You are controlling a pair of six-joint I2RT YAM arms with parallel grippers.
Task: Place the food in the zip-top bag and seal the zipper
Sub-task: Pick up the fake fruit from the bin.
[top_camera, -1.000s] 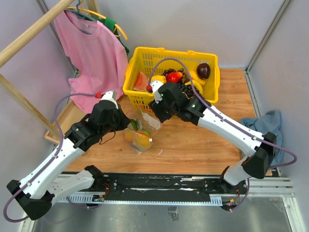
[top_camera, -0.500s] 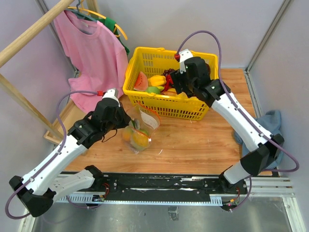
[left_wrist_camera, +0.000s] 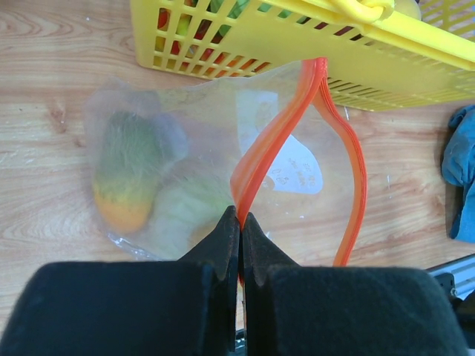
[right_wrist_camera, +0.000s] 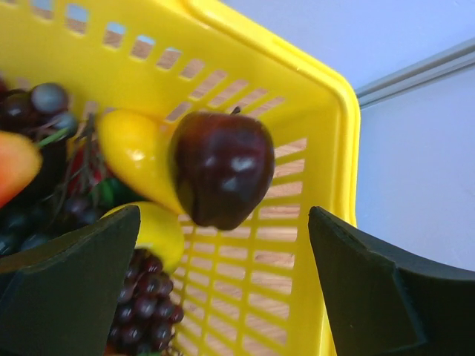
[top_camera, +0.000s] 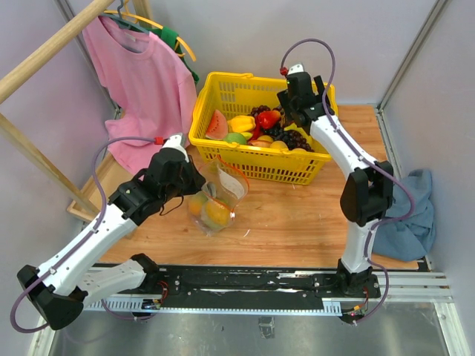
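**Left gripper** (left_wrist_camera: 240, 222): jaws pressed flat together, pinching the red zipper (left_wrist_camera: 256, 159) of the bag (left_wrist_camera: 148, 119) at the near lip of its mouth. Nothing else is in the jaws. From overhead, this gripper sits against the left side of the bag, near the middle of the table (top_camera: 297, 222).

**Bag:** stands on the wood just in front of the yellow basket (top_camera: 245, 159).
- The mouth is open, and the two runs of the zipper part into a long loop. The far run arcs toward the basket and comes back down on the right.
- The zipper is not sealed.
- A white label (left_wrist_camera: 293, 169) shows through the clear plastic inside the loop.

**Food in the bag:**
- A green piece shading to orange (left_wrist_camera: 122, 178) lies at the left.
- A pale green piece (left_wrist_camera: 185, 215) lies beside it, blurred by the plastic.

**Blue cloth** (top_camera: 412, 219): at the right side of the table, well apart from the bag.

**Basket contents, overhead:**
- watermelon slice (top_camera: 215, 124)
- yellow piece (top_camera: 241, 122)
- red piece (top_camera: 267, 119)
- dark grapes (top_camera: 293, 139)

**Right gripper** (top_camera: 298, 104): over the far right part of the basket.
- The wrist view shows its jaws spread wide with nothing held.
- A dark red apple (right_wrist_camera: 219, 174) lies beyond and between the fingers (right_wrist_camera: 74, 289). It rests against a yellow fruit (right_wrist_camera: 133, 152), close to the basket wall.
- I cannot tell whether the fingers touch anything.

**Far left:** pink shirt (top_camera: 137, 81) on a hanger, below a wooden rail (top_camera: 52, 44).
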